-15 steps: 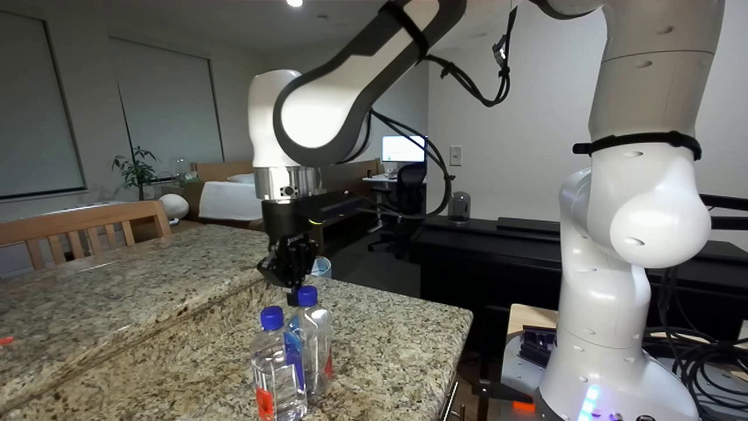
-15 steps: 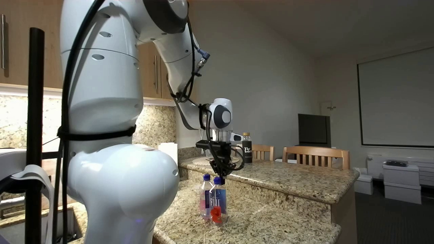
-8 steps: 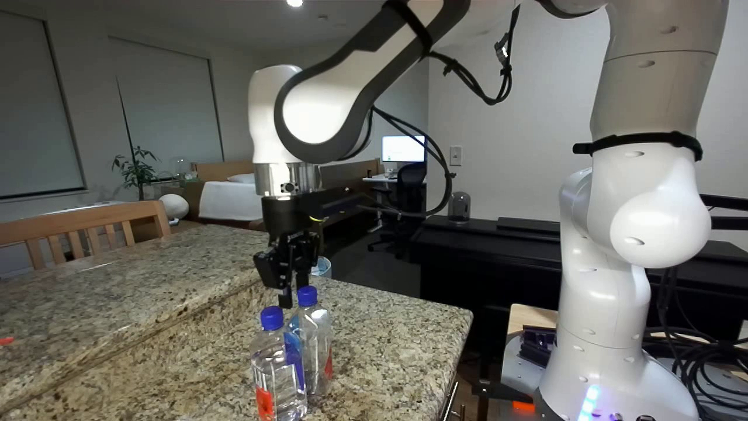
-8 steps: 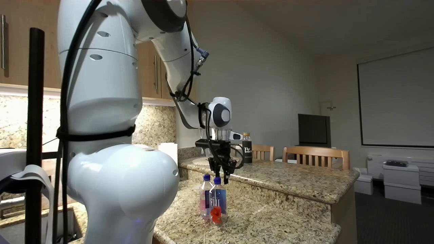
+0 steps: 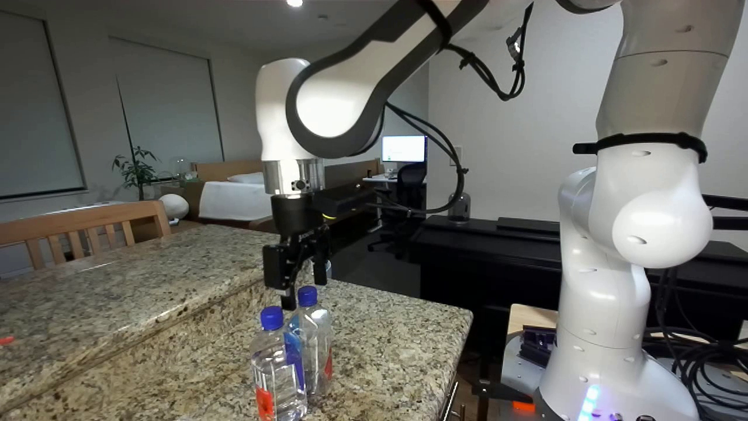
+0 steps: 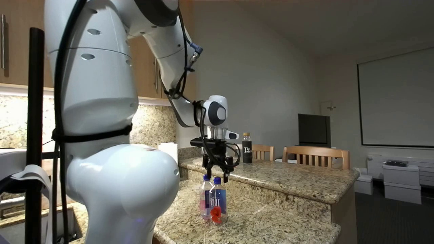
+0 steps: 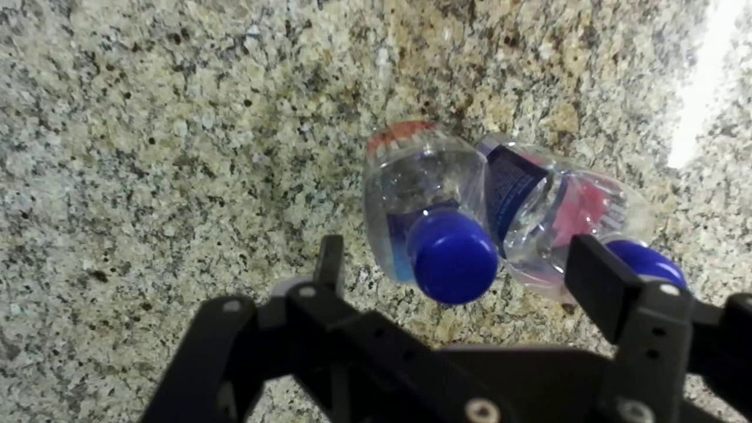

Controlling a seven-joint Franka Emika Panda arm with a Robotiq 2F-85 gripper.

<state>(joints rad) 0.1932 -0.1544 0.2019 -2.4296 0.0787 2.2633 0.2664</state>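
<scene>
In the wrist view, looking down, the black gripper [image 7: 462,269] has its two fingers [image 7: 600,289] spread wide and grasps nothing. A clear plastic bottle, the central bottle [image 7: 426,173], stands on a speckled granite counter [image 7: 176,176], its blue cap [image 7: 452,258] showing between the fingers. The neighbouring bottle [image 7: 546,205], also blue-capped, is close beside it on the right; the right finger hides part of its cap, and whether they touch cannot be told.

In an exterior view, a white robot arm [image 5: 610,316] stands at the right and reaches left over the counter. The gripper points down, fingers apart, beside the cap of the central bottle, which stands upright. The neighbouring bottle, upright too, is nearer and to the left. Beyond a raised ledge [image 5: 134,275] at the left is a wooden chair [image 5: 82,219]; a lit monitor [image 5: 403,148] glows far off.

In an exterior view, the arm fills the near left. The fingers show either side of the central bottle's cap; that bottle bears a blue label [image 6: 221,198] with a red flower [image 6: 216,214]. The neighbouring bottle is just behind it, to the left. Farther right on the ledge stands a dark bottle [image 6: 247,151] with a yellowish lid [image 6: 246,134].
</scene>
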